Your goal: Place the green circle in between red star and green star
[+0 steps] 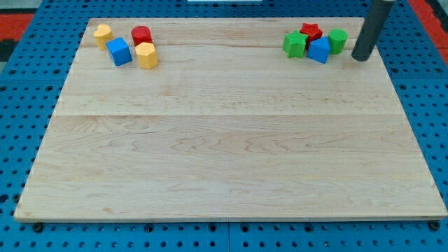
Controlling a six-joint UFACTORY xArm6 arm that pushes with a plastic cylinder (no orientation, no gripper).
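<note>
The green circle (338,40) lies at the view's top right, at the right end of a tight cluster. The red star (311,31) is left of it, toward the top. The green star (295,44) is at the cluster's left end. A blue block (319,50) sits between the green star and the green circle, just below the red star. My tip (360,58) rests on the board just right of the green circle, with a small gap between them.
At the view's top left are a yellow block (103,34), a blue cube (120,52), a red cylinder (141,35) and a yellow hexagon (146,54). The wooden board (224,154) lies on a blue pegboard; its right edge is close to my tip.
</note>
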